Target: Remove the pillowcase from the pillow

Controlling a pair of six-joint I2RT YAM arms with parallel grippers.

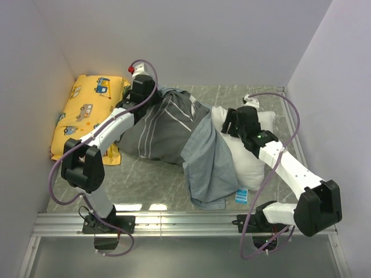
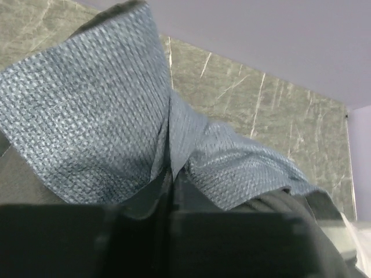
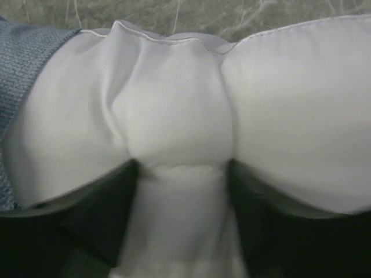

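Top external: marble-look table (image 1: 145,174), walled on three sides.

The pillowcase (image 1: 168,130) is heaped mid-table. Its darker striped face bunches to the left, and a paler grey-blue flap trails toward the near edge. It drapes over the left part of the pillow (image 1: 246,168).

The pillow lies right of centre, white, with its right half bare and poking out from under the cover.

A yellow cushion (image 1: 87,113) with a vehicle print sits in the far-left corner, just beside the cover.

The left arm (image 1: 110,130) reaches to the far-left end of the cover. The right arm (image 1: 284,162) lies over the bare pillow.

Left wrist: the left gripper (image 2: 173,176) is clenched, with a fold of grey-blue weave pinched between the closed jaws and fanning out beyond them.

Right wrist: the right gripper (image 3: 182,168) stands wide, astride a bulge of white pillow, and both fingers (image 3: 104,208) touch it. Whether it is squeezing or only pressed in, I cannot tell.

A small blue tag (image 1: 241,196) sits at the pillow's near edge.
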